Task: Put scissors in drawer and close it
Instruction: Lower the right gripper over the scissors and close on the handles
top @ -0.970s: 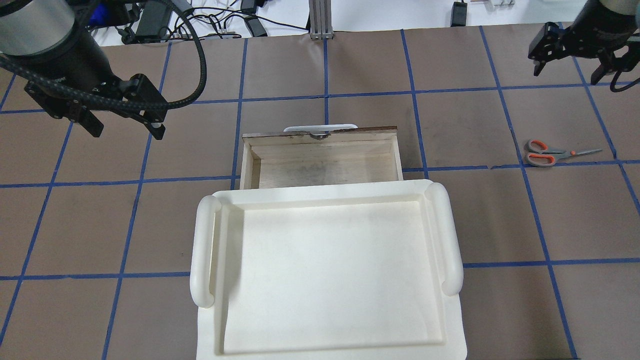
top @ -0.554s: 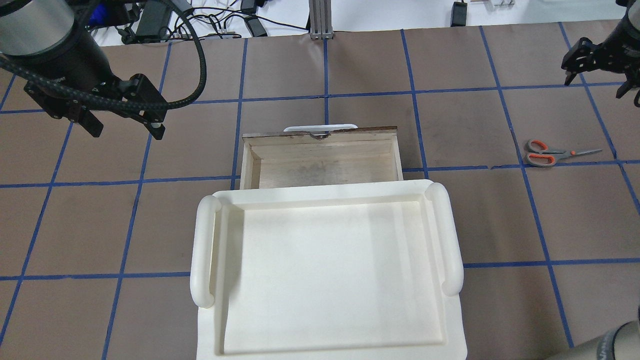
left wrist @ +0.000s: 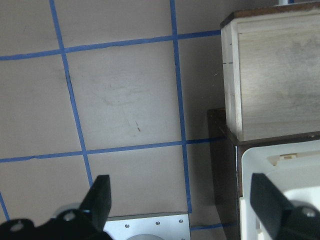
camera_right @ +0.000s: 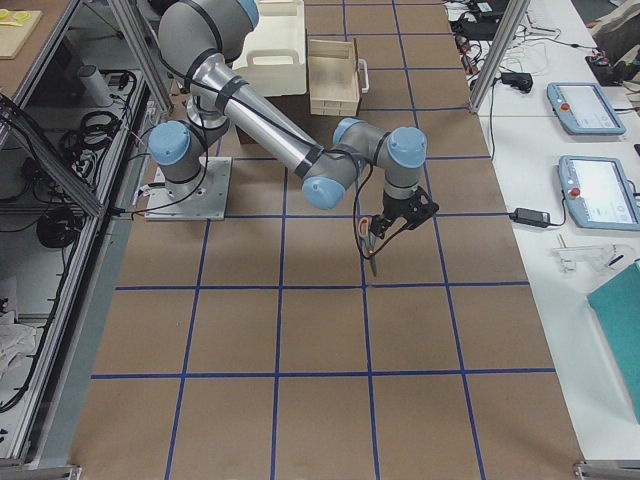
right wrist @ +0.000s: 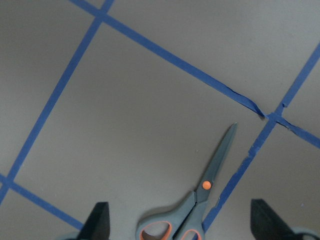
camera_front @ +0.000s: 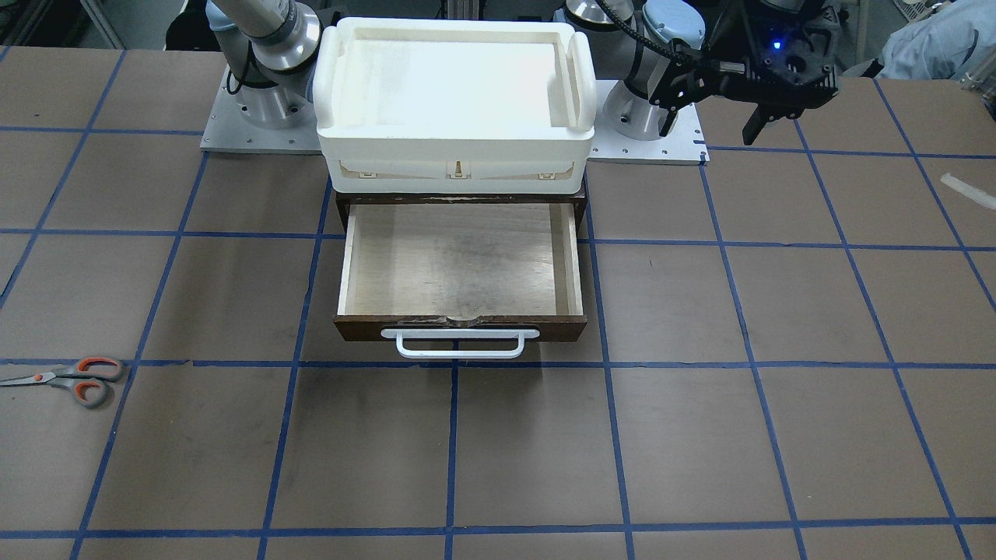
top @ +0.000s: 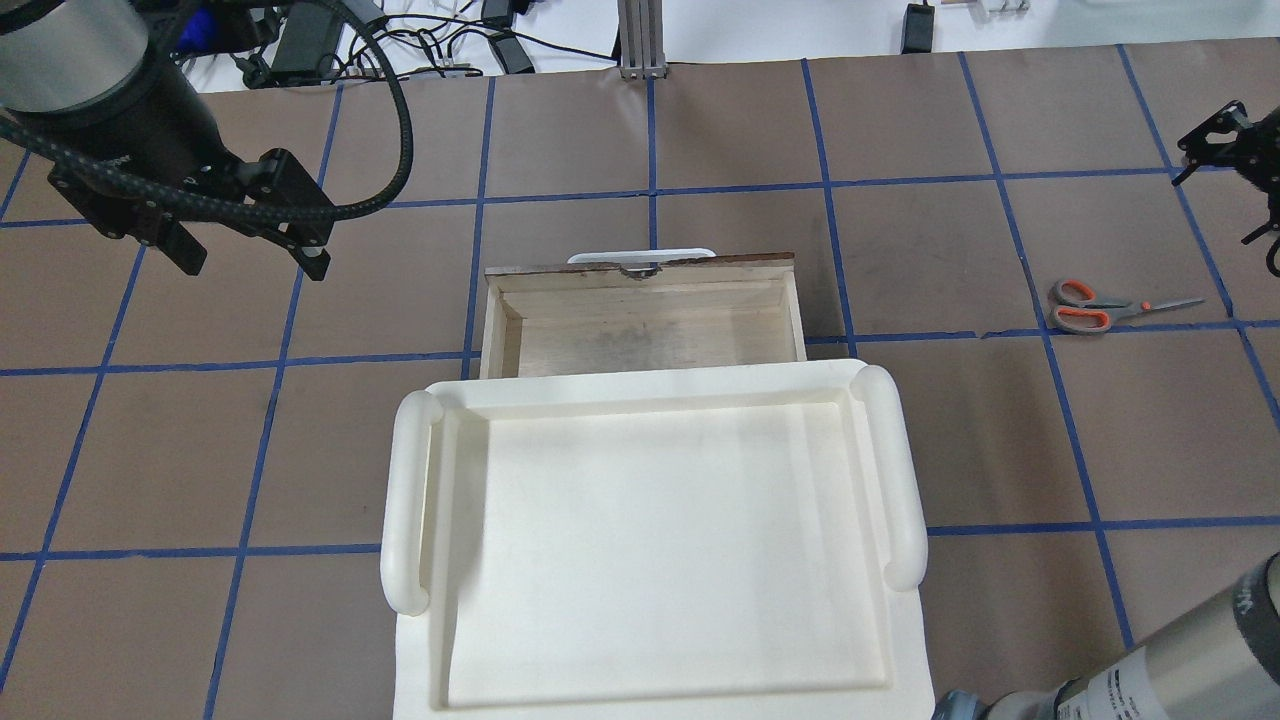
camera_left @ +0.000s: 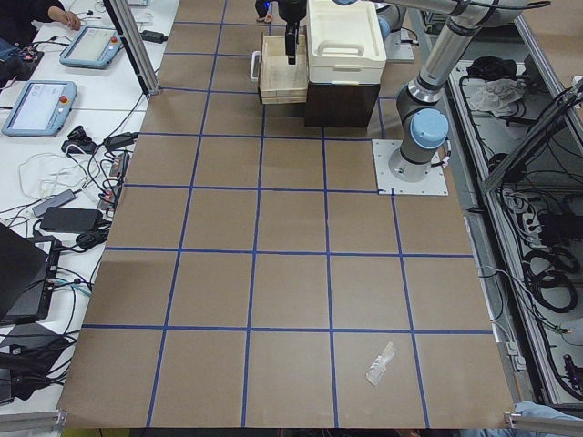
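Observation:
The scissors (top: 1100, 305) lie flat on the brown table at the robot's right, grey handles with orange loops, blades closed; they also show at the scissors (camera_front: 66, 377) and the scissors (right wrist: 200, 205). My right gripper (right wrist: 179, 215) hangs open above them, handles between its fingers in the wrist view, not touching. It sits at the frame's edge as the right gripper (top: 1225, 200). The drawer (top: 640, 320) is pulled out and holds nothing, white handle facing away from the robot, also seen as the drawer (camera_front: 459, 264). My left gripper (top: 250, 255) hovers open left of it.
A white tray-shaped box (top: 410, 500) sits on the dark cabinet behind the drawer. The right arm's elbow (top: 1150, 680) shows at bottom right. A small plastic bag (camera_left: 381, 362) lies far off on the robot's left. A person's sleeve (camera_front: 934, 39) shows beside the table.
My right gripper has swung to the right and nearer the scissors in the overhead view. The left arm, drawer and scissors have not moved.

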{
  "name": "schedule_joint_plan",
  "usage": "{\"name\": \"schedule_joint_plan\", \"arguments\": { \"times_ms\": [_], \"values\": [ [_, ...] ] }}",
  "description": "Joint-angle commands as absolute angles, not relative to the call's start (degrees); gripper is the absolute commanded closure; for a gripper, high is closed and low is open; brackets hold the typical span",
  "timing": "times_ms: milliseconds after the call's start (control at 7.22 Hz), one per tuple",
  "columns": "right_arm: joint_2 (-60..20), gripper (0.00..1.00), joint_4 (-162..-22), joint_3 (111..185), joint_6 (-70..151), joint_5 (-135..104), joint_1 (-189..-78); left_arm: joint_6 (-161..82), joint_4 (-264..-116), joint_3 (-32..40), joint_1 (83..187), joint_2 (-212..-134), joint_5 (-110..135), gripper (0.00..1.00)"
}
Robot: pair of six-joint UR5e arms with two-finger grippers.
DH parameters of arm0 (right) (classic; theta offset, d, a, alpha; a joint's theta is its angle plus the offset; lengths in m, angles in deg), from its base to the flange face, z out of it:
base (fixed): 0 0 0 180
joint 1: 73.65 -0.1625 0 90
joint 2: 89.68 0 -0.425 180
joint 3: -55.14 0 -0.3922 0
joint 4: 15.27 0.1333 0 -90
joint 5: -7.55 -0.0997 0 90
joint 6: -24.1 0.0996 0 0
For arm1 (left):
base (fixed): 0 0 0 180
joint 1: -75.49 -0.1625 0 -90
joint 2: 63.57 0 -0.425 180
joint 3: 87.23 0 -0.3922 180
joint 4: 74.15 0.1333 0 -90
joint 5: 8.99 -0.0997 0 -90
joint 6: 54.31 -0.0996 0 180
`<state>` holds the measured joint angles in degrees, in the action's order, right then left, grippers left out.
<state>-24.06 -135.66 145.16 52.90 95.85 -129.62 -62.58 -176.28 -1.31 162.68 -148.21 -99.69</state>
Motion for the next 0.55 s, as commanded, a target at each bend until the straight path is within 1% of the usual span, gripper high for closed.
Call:
{"name": "schedule_joint_plan", "arguments": {
  "times_ms": [0, 139, 416],
  "values": [
    [-24.3, 0.00, -140.9, 152.2, 70.4, 96.0, -129.2, -62.5, -176.3, -1.3, 162.7, -148.3, -99.7, 0.00],
    [-24.2, 0.00, -142.3, 155.1, 71.0, 95.3, -129.3, -62.5, -176.3, -1.4, 162.7, -148.3, -99.7, 0.00],
    [-24.5, 0.00, -143.0, 155.9, 74.6, 90.6, -129.3, -62.6, -176.3, -1.3, 162.7, -148.3, -99.7, 0.00]
  ]
}}
